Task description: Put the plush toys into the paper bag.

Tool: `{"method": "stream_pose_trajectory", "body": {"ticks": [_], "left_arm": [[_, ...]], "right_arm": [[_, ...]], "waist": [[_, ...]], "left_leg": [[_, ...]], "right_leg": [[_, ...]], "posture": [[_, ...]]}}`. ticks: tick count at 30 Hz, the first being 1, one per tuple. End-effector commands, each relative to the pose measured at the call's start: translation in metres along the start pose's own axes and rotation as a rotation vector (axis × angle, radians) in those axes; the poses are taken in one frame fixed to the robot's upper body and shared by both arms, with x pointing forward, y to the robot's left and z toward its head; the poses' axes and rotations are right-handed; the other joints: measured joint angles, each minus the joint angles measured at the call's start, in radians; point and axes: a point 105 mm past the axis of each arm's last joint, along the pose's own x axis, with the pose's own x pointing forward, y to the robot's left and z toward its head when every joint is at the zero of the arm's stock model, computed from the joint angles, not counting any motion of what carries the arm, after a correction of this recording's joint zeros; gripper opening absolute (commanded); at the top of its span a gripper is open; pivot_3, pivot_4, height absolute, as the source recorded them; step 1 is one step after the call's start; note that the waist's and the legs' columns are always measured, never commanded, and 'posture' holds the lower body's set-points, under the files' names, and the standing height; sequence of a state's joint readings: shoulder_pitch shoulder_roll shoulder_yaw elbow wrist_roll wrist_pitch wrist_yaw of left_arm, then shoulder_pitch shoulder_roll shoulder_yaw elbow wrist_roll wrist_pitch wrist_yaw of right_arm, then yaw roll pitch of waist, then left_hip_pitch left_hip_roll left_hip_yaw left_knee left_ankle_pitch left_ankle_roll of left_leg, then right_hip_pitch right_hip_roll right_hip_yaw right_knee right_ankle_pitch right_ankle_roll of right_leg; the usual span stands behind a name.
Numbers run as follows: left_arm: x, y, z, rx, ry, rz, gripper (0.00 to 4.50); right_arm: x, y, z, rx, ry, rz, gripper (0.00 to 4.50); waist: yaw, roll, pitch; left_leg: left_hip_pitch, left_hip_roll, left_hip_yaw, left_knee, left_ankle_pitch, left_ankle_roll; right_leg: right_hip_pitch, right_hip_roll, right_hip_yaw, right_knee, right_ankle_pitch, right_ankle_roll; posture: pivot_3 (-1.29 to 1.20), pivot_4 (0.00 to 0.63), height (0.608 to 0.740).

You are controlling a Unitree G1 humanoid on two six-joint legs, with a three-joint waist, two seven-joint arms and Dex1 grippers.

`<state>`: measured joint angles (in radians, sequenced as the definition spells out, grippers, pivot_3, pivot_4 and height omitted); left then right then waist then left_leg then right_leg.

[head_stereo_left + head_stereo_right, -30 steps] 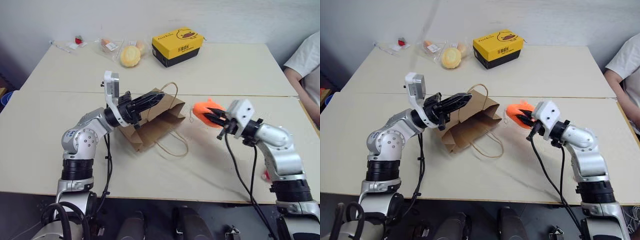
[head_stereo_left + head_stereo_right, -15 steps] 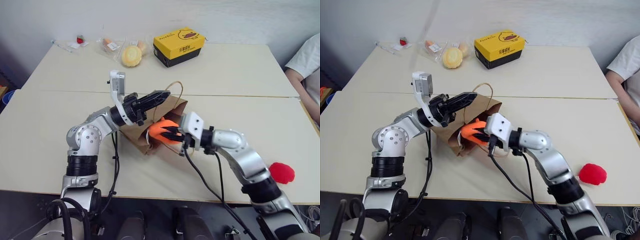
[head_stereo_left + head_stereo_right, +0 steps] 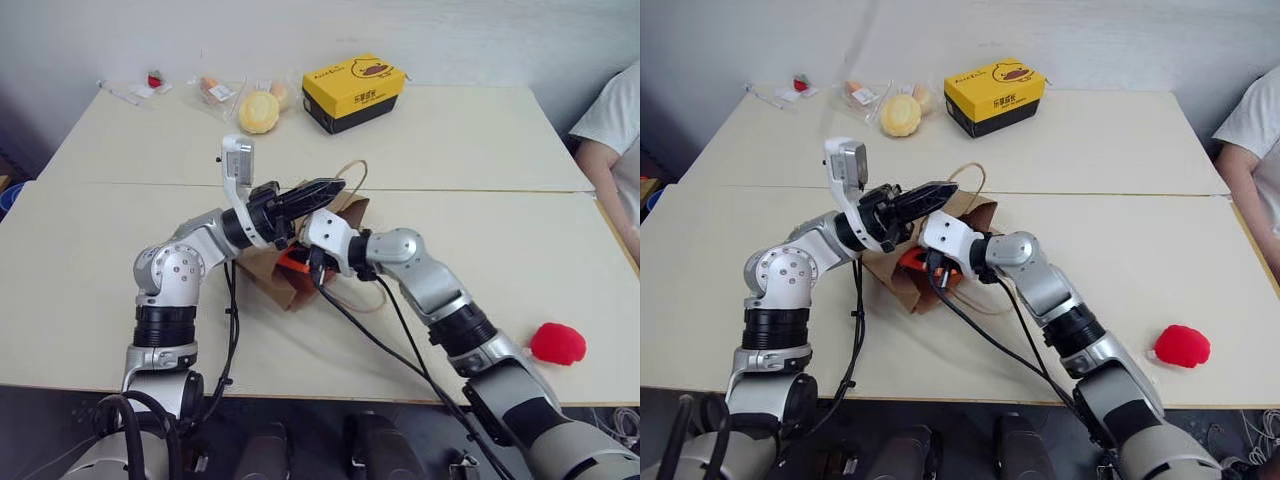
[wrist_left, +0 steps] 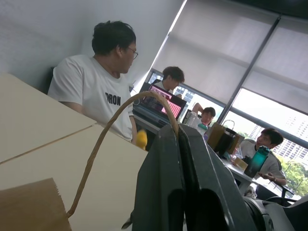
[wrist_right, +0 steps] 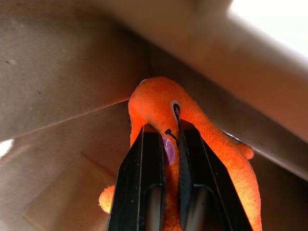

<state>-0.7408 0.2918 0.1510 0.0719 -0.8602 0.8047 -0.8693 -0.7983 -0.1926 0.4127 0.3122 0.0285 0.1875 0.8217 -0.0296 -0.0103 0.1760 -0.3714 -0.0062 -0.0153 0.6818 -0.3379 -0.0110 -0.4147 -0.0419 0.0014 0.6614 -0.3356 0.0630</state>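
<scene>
The orange toy [image 5: 159,108] sits pinched between the right claw's [image 5: 169,139] narrow fingers, inside the mouth of the bag [image 3: 262,264] lying mid-table; the left claw [image 3: 325,188], fully closed, pinches a cord handle [image 4: 103,134] and holds the bag's upper lip up. A second ago the right claw held the toy clear of the bag; now the bag hides most of it; the red toy [image 3: 557,343] lies near the table's front right edge.

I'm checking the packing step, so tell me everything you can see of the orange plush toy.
The orange plush toy is a bright, fuzzy soft blob with a small eye-like patch. The right gripper is shut on it, one black finger on each side. It sits inside the mouth of the brown paper bag, kraft walls around it, only a sliver showing from the head views. The left gripper pinches the bag's cord handle above it.
</scene>
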Motion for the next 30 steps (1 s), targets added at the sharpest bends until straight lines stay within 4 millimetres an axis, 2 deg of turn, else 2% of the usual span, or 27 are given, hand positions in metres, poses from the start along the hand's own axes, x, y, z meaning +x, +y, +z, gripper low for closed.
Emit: {"method": "stream_pose_trajectory", "body": {"ticks": [1,3,5,10,11,14,18,22,25,30], "left_arm": [[0.004,-0.004,0.008,0.032,-0.016,-0.034,0.0],[0.005,-0.002,0.008,0.037,-0.017,-0.032,0.0],[0.004,-0.001,0.01,0.042,-0.025,-0.025,0.0],[0.0,-0.001,0.008,0.045,-0.028,-0.016,0.0],[-0.001,-0.001,0.008,0.047,-0.026,-0.012,0.0],[-0.005,0.0,0.007,0.051,-0.027,0.004,0.0],[-0.008,0.001,0.005,0.057,-0.025,0.015,0.0],[-0.009,-0.002,0.004,0.058,-0.032,0.007,0.0],[-0.01,-0.004,0.0,0.054,-0.014,-0.01,0.0],[-0.009,-0.006,-0.002,0.061,0.013,-0.046,0.0]], "right_arm": [[0.003,-0.013,0.008,-0.088,-0.08,-0.083,0.01],[0.004,-0.017,0.006,-0.082,-0.112,-0.114,0.01],[0.001,-0.014,0.0,-0.004,-0.129,-0.109,0.01],[-0.016,-0.007,0.01,-0.052,-0.214,-0.088,1.61],[-0.025,-0.007,0.021,-0.101,-0.269,-0.09,2.0],[-0.054,-0.013,0.036,-0.162,-0.323,-0.133,3.09],[-0.088,-0.01,0.038,-0.113,-0.336,-0.148,4.49],[-0.128,0.004,0.033,-0.006,-0.412,-0.168,4.49],[-0.164,0.01,0.02,0.056,-0.385,-0.272,4.49],[-0.232,0.041,0.005,0.069,-0.244,-0.487,4.49]], "waist": [[-0.001,0.0,0.0],[-0.001,0.0,0.0],[-0.001,0.0,0.0],[-0.001,0.0,0.0],[-0.001,0.0,0.0],[0.001,0.0,0.0],[0.004,0.0,0.0],[0.007,0.0,0.0],[0.008,0.0,0.0],[0.029,0.0,0.0]], "left_leg": [[0.0,0.0,0.0,0.0,0.0,0.0],[0.0,0.0,0.0,0.0,0.0,0.0],[0.0,0.0,0.0,0.0,0.0,0.0],[0.0,0.0,0.0,0.0,0.0,0.0],[0.0,0.0,0.0,0.0,0.0,0.0],[0.0,0.0,0.0,0.0,0.0,0.0],[0.0,0.0,-0.001,0.0,0.0,0.0],[0.0,0.0,-0.001,-0.001,0.0,0.0],[0.0,0.0,-0.001,-0.001,0.0,0.0],[0.0,0.0,-0.001,-0.002,0.0,0.0]], "right_leg": [[0.0,0.0,0.0,0.0,0.0,0.0],[0.0,0.0,0.0,0.0,0.0,0.0],[0.0,0.0,0.0,0.0,0.0,0.0],[0.0,0.0,0.0,0.001,0.0,0.0],[0.0,0.0,0.0,0.001,0.0,0.0],[0.0,0.0,0.0,0.001,0.0,0.0],[0.001,0.0,-0.001,-0.001,0.0,0.0],[0.001,0.0,-0.001,-0.001,0.0,0.0],[0.001,0.0,-0.001,-0.001,0.0,0.0],[0.002,0.0,-0.001,-0.003,0.0,0.0]], "posture": [[0.0,0.15,0.74],[0.0,0.15,0.74],[0.0,0.15,0.74],[0.0,0.15,0.74],[0.0,0.15,0.74],[0.0,0.15,0.74],[0.0,0.15,0.74],[0.0,0.15,0.74],[0.0,0.15,0.74],[0.0,0.15,0.74]]}}
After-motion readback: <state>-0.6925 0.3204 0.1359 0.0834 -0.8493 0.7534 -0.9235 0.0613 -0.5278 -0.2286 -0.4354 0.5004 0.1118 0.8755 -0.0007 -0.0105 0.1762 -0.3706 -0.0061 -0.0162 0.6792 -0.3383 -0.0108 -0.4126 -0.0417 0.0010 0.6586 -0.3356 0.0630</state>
